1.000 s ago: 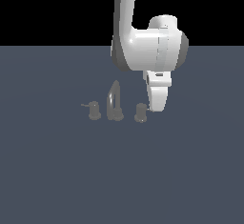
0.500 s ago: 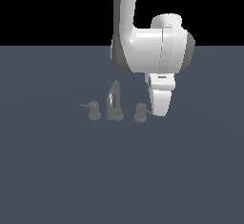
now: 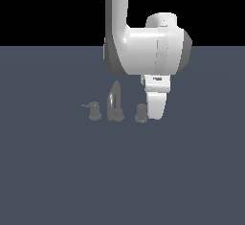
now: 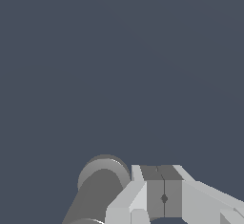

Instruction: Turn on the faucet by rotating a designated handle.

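Quick status from my end. In the exterior view the faucet sits a little above the middle of the frame on the dark worktop: tall arched spout in the centre, one short knob to the exterior view's left with its lever sticking out leftwards, and the handle I actually care about on the exterior view's right of the spout.

The end effector hangs just beside that handle, on its right side in the frame, low enough that its tip is about level with the knob. It covers the spot where the handle's lever should be, so I can't see the lever at all, or whether anything is touching it.

The wrist view shows the fingers pressed together, pad to pad, nothing between them, with the grey cylinder of the handle right next to them near the lower edge of the picture.

So my read: the approach looks basically done, the turning doesn't. Looks like I'm set up to shove the lever sideways with closed fingers rather than grab it. The rotation has begun, the rest is still left.
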Controlling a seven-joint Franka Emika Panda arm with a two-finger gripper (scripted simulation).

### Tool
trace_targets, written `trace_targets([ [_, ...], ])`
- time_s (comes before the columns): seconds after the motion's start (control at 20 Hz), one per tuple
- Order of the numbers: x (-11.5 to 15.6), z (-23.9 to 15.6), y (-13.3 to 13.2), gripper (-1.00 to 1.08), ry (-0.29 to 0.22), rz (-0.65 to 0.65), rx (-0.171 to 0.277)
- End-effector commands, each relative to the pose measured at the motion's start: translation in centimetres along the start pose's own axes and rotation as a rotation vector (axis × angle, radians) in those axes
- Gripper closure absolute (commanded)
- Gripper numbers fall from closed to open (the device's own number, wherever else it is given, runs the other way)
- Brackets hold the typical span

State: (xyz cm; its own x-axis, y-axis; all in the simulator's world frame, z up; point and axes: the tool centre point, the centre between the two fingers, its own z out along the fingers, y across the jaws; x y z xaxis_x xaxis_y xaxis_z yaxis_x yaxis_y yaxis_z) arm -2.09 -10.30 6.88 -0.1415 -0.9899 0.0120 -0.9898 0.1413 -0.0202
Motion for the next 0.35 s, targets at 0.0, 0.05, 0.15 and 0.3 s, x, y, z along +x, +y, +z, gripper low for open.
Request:
trace_targets([
  [0.0,-2.2,0.2,0.0,1.08,-0.005,-0.019,-0.006],
  [0.05,-2.9,0.2,0.0,1.08,-0.007,-0.023,-0.009],
  [0.15,-4.5,0.3,0.1,1.08,-0.009,-0.032,-0.014],
  [0.3,-6.0,0.4,0.1,1.08,-0.012,-0.041,-0.019],
])
